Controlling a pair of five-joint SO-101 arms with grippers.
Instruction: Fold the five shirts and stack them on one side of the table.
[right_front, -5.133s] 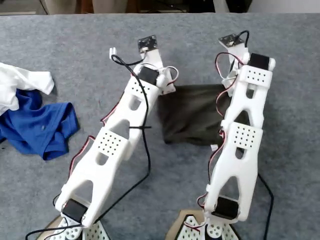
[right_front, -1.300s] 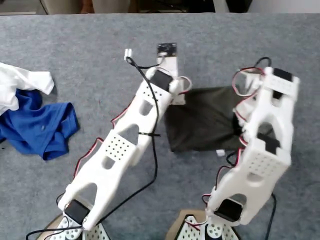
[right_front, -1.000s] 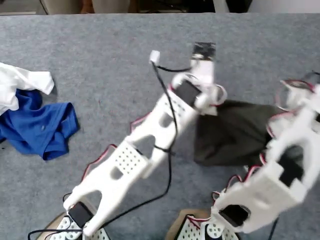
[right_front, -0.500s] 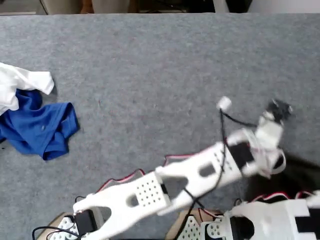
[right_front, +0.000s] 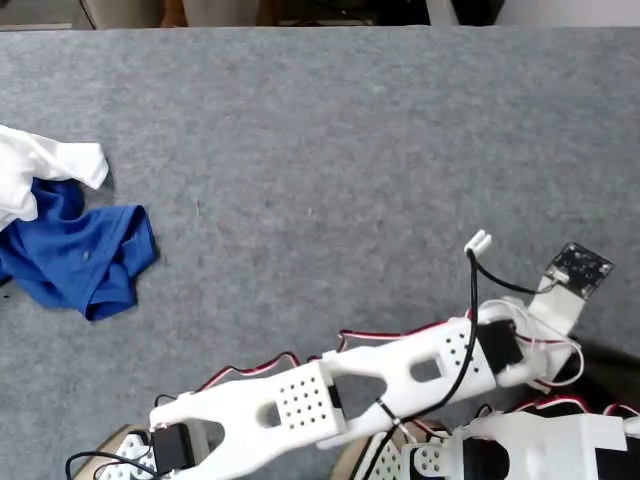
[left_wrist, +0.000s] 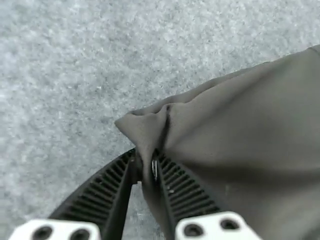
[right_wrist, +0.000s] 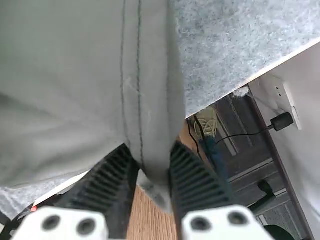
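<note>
Dark shirt (left_wrist: 240, 125) hauled from desk (right_front: 300, 130) centre to its right near corner. Left fingers (left_wrist: 112, 185) and right fingers (right_wrist: 107, 175) both clamped on cloth. Stacking spot apparently reached.

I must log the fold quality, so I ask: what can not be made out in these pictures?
Dark shirt: high view, mostly hidden by the right arm and cut off by the right edge; its fold cannot be judged.
White shirt: high view, cut off by the left edge.
Blue shirt: high view, partly under the white shirt.
Right arm: high view, cut off by the bottom edge.
</note>
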